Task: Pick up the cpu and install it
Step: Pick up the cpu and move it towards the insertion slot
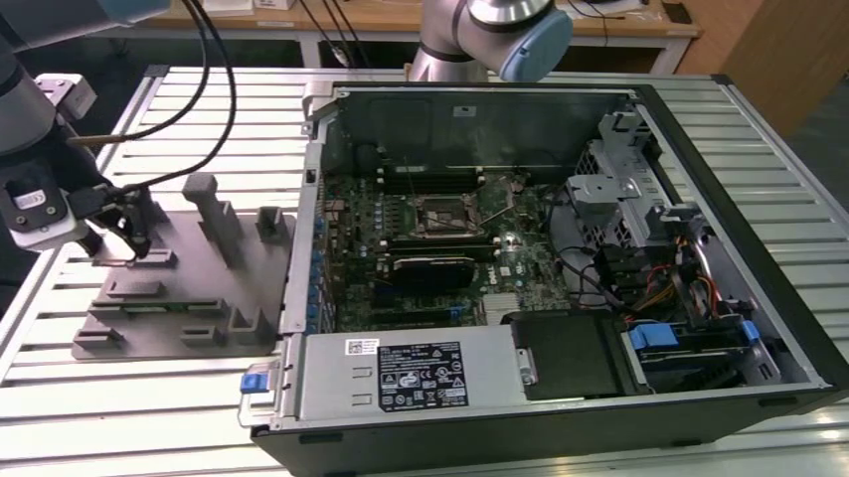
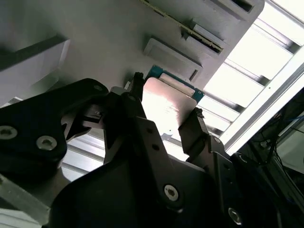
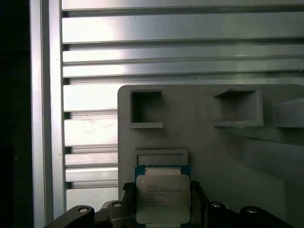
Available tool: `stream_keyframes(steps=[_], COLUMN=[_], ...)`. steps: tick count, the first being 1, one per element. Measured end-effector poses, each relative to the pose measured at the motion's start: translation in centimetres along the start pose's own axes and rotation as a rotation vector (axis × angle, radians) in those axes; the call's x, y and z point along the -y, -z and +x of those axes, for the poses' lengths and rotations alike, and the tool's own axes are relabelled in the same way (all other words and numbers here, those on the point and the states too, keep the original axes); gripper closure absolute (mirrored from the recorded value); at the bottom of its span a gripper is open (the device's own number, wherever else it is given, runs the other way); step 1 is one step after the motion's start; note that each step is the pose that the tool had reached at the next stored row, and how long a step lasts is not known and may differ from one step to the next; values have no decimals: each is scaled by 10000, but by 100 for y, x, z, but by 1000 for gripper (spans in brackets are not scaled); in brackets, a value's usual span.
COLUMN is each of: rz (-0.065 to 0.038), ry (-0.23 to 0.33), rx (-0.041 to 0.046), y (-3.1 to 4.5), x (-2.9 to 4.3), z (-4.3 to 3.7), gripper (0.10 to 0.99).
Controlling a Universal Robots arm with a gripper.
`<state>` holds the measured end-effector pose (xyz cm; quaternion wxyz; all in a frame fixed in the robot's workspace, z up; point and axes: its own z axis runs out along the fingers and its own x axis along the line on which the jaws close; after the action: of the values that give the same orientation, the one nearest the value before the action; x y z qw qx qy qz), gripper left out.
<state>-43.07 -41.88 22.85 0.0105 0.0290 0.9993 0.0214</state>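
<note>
The cpu (image 3: pixel 163 195) is a small square chip with a shiny silver top and a blue-green rim. It is held low over the grey fixture plate (image 3: pixel 204 142) near that plate's corner. In both wrist views my gripper (image 3: pixel 163 211) has a black finger against each of two opposite edges of the cpu (image 2: pixel 166 105), so it looks shut on it. In the exterior view the gripper (image 1: pixel 130 248) reaches down over the fixture plate (image 1: pixel 186 298) at the exterior view's left. The open computer case holds the motherboard with its cpu socket (image 1: pixel 444 214).
Upright posts (image 1: pixel 213 214) rise from the fixture plate close beside the gripper. The slatted metal table (image 1: pixel 133 397) carries the plate and the open case (image 1: pixel 558 268), whose wall stands between them. Black cables (image 1: pixel 199 119) hang over the table behind the arm.
</note>
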Motion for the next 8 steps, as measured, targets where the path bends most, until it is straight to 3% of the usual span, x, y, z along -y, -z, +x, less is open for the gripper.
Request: stream_keyframes(steps=[8], rz=[0], ry=[0], rx=[0], y=[151], x=[-7], z=[-3], gripper=[541])
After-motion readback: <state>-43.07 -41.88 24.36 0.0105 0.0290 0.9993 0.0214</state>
